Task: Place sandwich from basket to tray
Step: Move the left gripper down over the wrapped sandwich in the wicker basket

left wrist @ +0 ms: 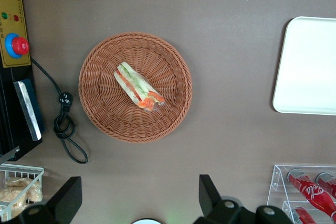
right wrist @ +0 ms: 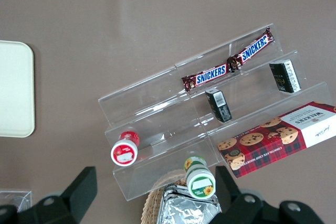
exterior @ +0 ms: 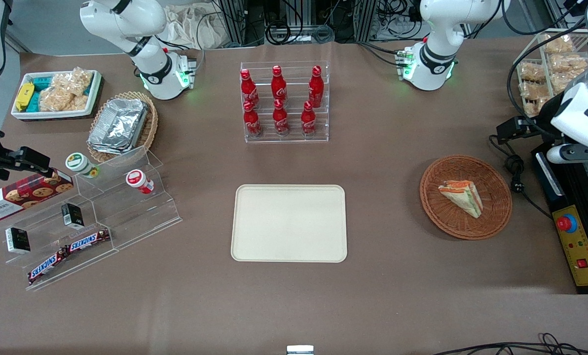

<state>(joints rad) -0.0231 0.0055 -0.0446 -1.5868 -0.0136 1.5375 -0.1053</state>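
Note:
The sandwich (exterior: 461, 197), a wrapped triangular wedge with orange and green filling, lies in the round reddish-brown wicker basket (exterior: 442, 219) toward the working arm's end of the table. In the left wrist view the sandwich (left wrist: 137, 86) lies near the middle of the basket (left wrist: 102, 108). The cream tray (exterior: 289, 223) lies flat and bare at the table's middle, beside the basket; its edge shows in the left wrist view (left wrist: 310, 66). My left gripper (exterior: 513, 129) hangs high above the table, a little farther from the front camera than the basket, open and empty (left wrist: 139, 203).
A black and yellow control box (exterior: 572, 241) with a red button and a looped cable (exterior: 516, 172) lie beside the basket. A rack of red bottles (exterior: 284, 101) stands farther from the front camera than the tray. An acrylic snack stand (exterior: 91, 217) is toward the parked arm's end.

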